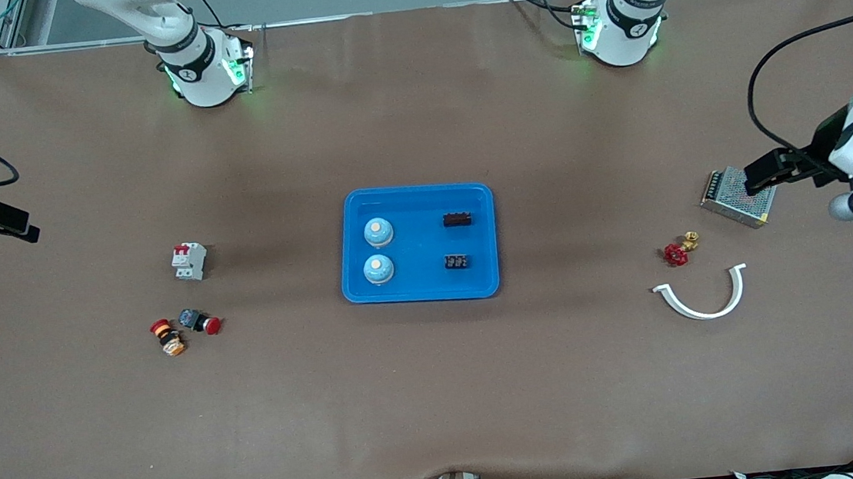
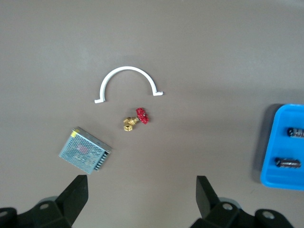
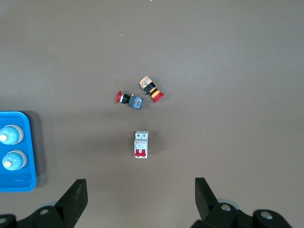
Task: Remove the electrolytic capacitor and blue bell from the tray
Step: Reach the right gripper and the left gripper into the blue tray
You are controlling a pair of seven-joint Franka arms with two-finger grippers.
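Blue tray (image 1: 415, 198) at the table's centre, holding two bells (image 1: 378, 232) along its edge toward the right arm's end and two dark capacitors (image 1: 456, 220) along its edge toward the left arm's end. Left gripper (image 2: 142, 190), fingers wide and holding nothing, hangs over the table's left-arm end above a metal power supply (image 1: 735, 197). Right gripper (image 3: 140, 190), equally wide and holding nothing, hangs over the right-arm end.
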